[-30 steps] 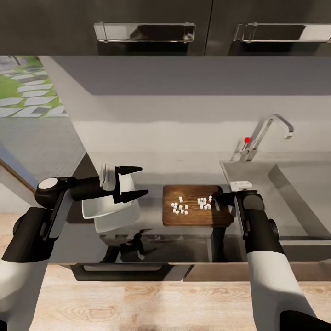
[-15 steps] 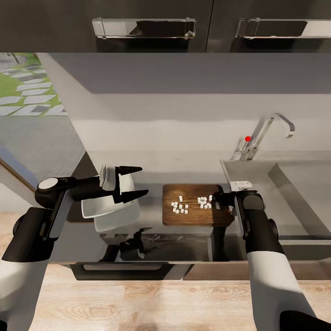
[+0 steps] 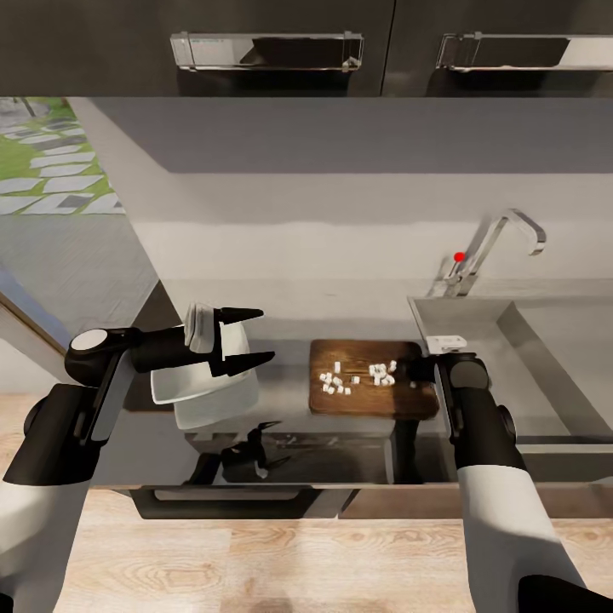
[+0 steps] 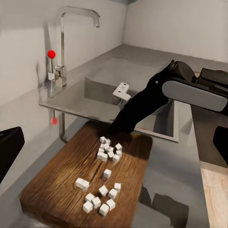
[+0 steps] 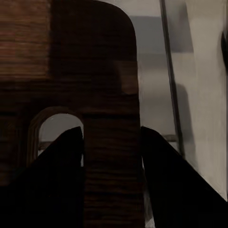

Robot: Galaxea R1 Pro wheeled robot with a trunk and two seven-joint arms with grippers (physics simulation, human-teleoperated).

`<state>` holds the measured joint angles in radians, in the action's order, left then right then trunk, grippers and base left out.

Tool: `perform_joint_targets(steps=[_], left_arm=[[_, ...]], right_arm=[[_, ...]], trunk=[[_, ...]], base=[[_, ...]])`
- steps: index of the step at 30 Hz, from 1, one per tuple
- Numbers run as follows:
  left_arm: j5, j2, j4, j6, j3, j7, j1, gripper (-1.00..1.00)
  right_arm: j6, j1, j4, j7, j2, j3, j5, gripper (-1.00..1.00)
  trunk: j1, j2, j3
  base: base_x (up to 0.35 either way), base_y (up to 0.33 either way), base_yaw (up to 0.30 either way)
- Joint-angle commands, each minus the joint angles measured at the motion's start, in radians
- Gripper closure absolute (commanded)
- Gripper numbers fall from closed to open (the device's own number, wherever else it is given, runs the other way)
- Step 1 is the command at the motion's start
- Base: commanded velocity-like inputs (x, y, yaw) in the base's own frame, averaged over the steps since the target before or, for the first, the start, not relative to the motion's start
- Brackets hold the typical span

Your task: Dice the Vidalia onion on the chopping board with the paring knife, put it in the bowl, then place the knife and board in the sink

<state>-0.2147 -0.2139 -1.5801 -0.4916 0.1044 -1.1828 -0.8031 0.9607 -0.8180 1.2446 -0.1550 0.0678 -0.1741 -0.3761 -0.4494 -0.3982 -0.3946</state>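
Right gripper (image 3: 419,369) is clamped on the sink-side end of the board (image 3: 372,412); in the right wrist view its two fingers (image 5: 164,190) straddle the board edge (image 5: 90,95) just beside the slot hole (image 5: 57,130). In the left wrist view the right gripper (image 4: 118,128) meets the board (image 4: 52,190) at the end nearest the sink (image 4: 102,97). Board lies on the countertop (image 3: 340,460), touching or just short of the sink (image 3: 477,328) rim, can't tell which

Diced onion (image 3: 358,379) sits on the board as small white cubes in two loose clusters, roughly 18 countable in the left wrist view (image 4: 105,175); exact count unsure where they bunch up

Left gripper (image 3: 255,338) hangs over the bowl (image 3: 209,396), fingers spread wide, gripping nothing. One bowl, left of the board, apart from it

A small white part is mounted on the right wrist; can't make out what it is. Tap (image 3: 498,243) with one red knob (image 3: 459,256) stands behind the sink. Two chrome handles (image 3: 266,49) on the upper cabinets. No readable writing or labels on anything
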Motion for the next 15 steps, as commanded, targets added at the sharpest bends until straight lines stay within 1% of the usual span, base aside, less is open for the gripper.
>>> perform_joint_targets(steps=[1,15], left_arm=[[-0.006,-0.001,0.000,-0.010,0.001,0.000,-0.001,-1.00],[-0.006,-0.001,0.000,-0.010,0.001,0.000,-0.002,-1.00]], right_arm=[[0.004,-0.001,0.001,-0.009,0.001,-0.002,0.003,1.00],[0.004,-0.001,0.001,-0.009,0.001,-0.002,0.003,1.00]], trunk=[[-0.001,-0.002,-0.002],[-0.001,-0.002,-0.002]], base=[[0.000,0.000,0.000],[0.000,0.000,0.000]])
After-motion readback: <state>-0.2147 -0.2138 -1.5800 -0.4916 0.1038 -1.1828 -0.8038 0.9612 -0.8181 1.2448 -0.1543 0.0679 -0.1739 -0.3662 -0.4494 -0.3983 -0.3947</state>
